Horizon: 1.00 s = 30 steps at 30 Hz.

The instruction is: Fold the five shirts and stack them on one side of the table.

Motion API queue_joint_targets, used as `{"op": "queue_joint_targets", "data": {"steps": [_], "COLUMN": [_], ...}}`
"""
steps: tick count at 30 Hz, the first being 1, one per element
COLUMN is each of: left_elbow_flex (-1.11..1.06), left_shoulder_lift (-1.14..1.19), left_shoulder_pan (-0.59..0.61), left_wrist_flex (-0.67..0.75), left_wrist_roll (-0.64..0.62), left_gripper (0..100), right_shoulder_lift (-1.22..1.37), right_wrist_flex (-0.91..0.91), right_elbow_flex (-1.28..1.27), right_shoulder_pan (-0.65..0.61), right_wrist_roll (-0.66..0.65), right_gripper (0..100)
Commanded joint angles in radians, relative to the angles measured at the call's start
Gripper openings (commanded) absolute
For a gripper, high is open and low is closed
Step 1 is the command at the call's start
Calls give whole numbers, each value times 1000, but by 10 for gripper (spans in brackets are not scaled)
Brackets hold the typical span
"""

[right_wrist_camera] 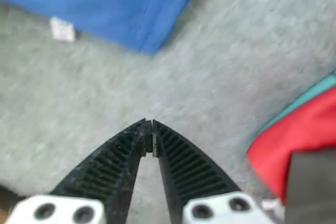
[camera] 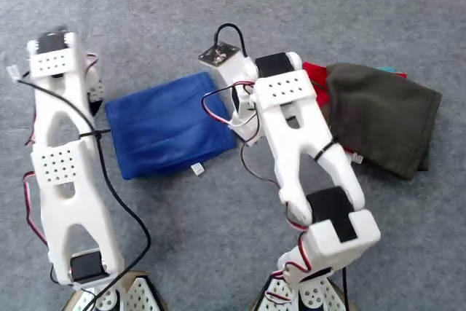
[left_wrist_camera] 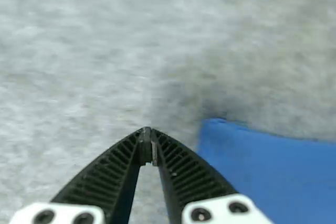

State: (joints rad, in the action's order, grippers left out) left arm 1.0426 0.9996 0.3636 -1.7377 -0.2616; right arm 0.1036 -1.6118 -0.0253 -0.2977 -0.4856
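Blue shirt [camera: 171, 125] sits folded mid-tabletop, well apart from the olive shirt [camera: 382, 118] topping a red shirt [camera: 314, 76] near the right edge. Both arms' jaws closed, empty. Stacking looks unfinished.

No legible text, numbers, brands or signs anywhere. One small white tag [camera: 197, 170] sticks out from the blue shirt [camera: 169, 125] partway along its side toward the table's [camera: 218, 253] near edge, lying on the grey surface. Whatever print it carries is too small and blurred to read.
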Motion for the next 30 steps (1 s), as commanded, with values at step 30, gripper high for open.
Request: {"op": "queue_joint_targets", "data": {"steps": [30], "left_elbow_flex": [51], "left_shoulder_lift": [28], "left_shoulder_pan": [137], "left_wrist_flex": [68], "left_wrist_roll": [-14], "left_gripper": [69], "right_shoulder_lift": [653], "right_wrist_flex": [201], "right_elbow_flex": [568], "right_shoulder_pan": [-213], "right_wrist_roll": [807], "right_gripper": [393]}}
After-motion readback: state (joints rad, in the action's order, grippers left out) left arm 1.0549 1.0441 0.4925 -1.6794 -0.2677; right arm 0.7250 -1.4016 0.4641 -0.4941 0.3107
